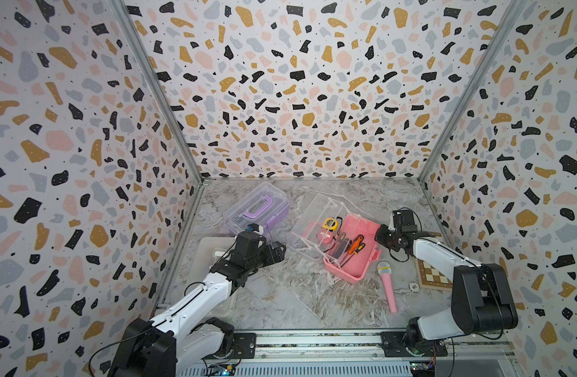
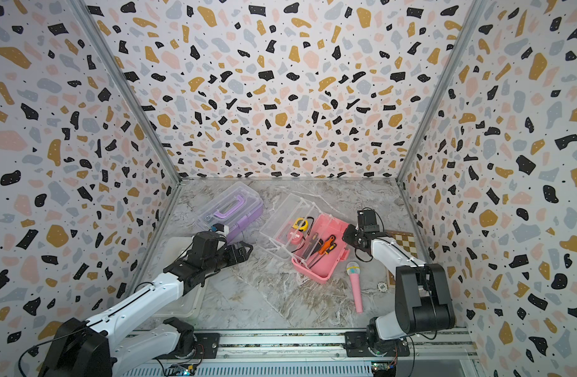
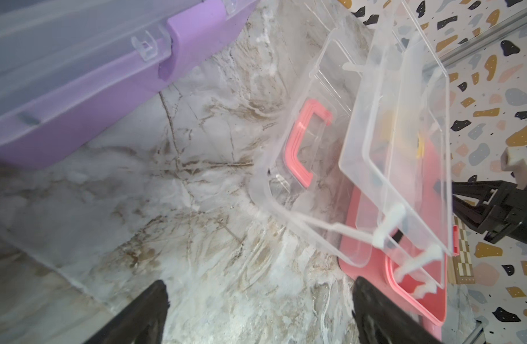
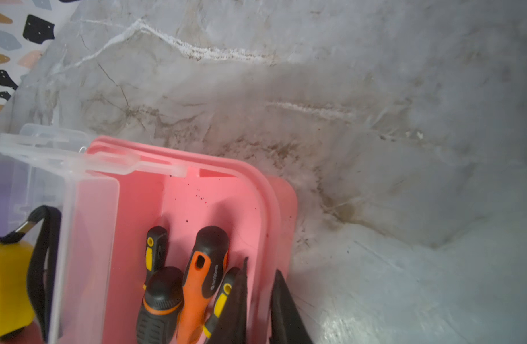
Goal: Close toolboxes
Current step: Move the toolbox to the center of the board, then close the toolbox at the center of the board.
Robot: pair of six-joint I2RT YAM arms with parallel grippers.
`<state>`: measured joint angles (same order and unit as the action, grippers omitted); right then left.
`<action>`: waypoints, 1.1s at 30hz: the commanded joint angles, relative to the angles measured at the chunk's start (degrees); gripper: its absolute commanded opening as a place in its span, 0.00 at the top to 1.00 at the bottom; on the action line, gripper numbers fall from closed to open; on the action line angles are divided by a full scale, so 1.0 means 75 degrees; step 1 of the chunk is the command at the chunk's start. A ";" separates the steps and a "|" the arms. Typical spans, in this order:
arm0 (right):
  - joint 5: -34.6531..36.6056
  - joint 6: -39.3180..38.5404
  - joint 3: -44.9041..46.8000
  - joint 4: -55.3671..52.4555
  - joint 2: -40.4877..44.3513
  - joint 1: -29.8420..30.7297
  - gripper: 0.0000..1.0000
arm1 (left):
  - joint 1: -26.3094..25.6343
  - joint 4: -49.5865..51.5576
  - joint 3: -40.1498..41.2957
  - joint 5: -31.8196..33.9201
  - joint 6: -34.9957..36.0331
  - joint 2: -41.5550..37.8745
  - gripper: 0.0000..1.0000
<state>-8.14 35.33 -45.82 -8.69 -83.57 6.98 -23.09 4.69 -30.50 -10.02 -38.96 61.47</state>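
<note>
The pink toolbox (image 1: pixel 362 274) (image 2: pixel 326 271) lies open mid-table. Its clear lid (image 1: pixel 316 212) (image 3: pixel 315 149) leans back to the left with a clear tray hung on it, and screwdrivers and a yellow tape measure lie inside. My right gripper (image 1: pixel 380 233) (image 4: pixel 260 268) is shut on the pink toolbox's right wall (image 4: pixel 265 208), one finger inside and one outside. The purple toolbox (image 1: pixel 257 209) (image 3: pixel 77 89) sits at the back left with its lid down. Between these two boxes my left gripper (image 1: pixel 282 251) (image 3: pixel 259 286) hangs open over bare table. A white toolbox (image 1: pixel 212 248) lies partly hidden under my left arm.
A pink toy microphone (image 1: pixel 389 287) lies in front of the pink box. A brown checkered board (image 1: pixel 434 277) and a small round token (image 1: pixel 413 286) lie at the right, under my right arm. Patterned walls close in the left, back and right sides.
</note>
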 commanded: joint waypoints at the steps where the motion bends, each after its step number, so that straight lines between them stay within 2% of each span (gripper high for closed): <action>1: -0.0391 -0.0714 0.0054 -0.0235 0.0162 0.0042 0.96 | 0.0018 0.0041 0.0155 0.0081 -0.0062 0.0081 0.09; 4: -0.0655 -0.0805 0.0063 -0.0224 0.0139 0.0042 0.95 | 0.0013 0.0108 0.0303 0.0055 -0.0043 0.0191 0.12; 8: -0.0870 -0.0742 0.0078 -0.0127 0.0183 0.0042 0.92 | 0.0003 0.0043 0.0424 -0.0326 -0.0053 0.0337 0.27; 13: -0.1069 -0.0680 0.0082 -0.0073 0.0241 0.0042 0.89 | -0.0040 0.0032 0.0272 -0.0632 -0.0034 0.0608 0.37; 17: -0.1234 -0.0627 0.0145 -0.0014 0.0246 0.0042 0.87 | -0.0155 -0.0082 0.0015 -0.0629 -0.0043 0.0920 0.38; 27: -0.1391 -0.0551 0.0176 0.0042 0.0279 0.0042 0.86 | -0.0701 -0.0439 -0.0385 -0.0426 -0.0082 0.1860 0.52; 33: -0.1258 -0.0574 0.0177 -0.0055 0.0402 0.0043 0.86 | -0.0841 -0.0223 -0.0446 -0.0254 -0.0112 0.1945 0.57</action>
<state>-16.29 32.49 -44.95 -7.79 -83.40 6.87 -28.93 3.01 -31.99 -13.19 -39.79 76.31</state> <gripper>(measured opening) 0.140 0.437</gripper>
